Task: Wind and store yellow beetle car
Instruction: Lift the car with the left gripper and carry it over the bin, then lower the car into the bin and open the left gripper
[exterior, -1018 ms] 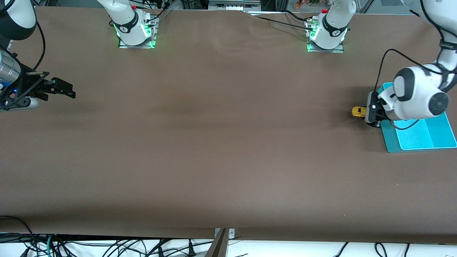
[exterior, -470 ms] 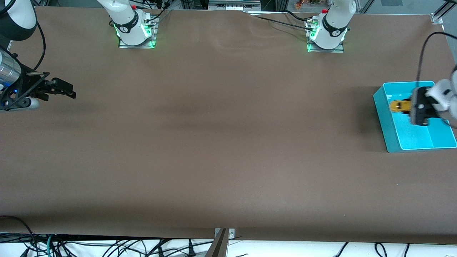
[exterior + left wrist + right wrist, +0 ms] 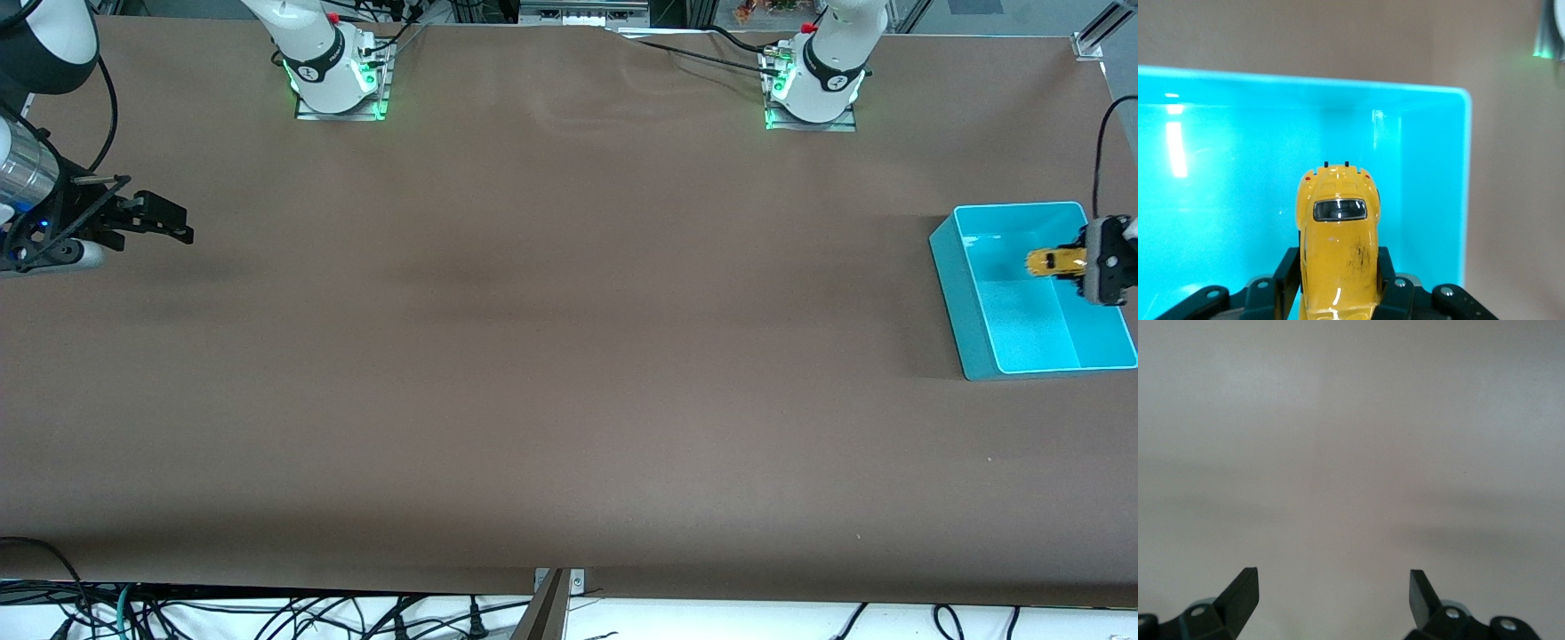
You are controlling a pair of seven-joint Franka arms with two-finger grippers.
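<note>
My left gripper (image 3: pixel 1089 267) pinches the yellow beetle car (image 3: pixel 1054 261) between its fingers (image 3: pixel 1288 270) and holds it over the teal bin (image 3: pixel 949 258) at the left arm's edge of the bench. My right gripper (image 3: pixel 169 224) waits by the right arm's edge, fingers (image 3: pixel 1241 590) spread.

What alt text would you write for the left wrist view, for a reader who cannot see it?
The left gripper is shut on a yellow beetle car, holding it over the inside of a turquoise bin. The car's dark window faces the camera, and brown table shows past the bin's wall.
</note>
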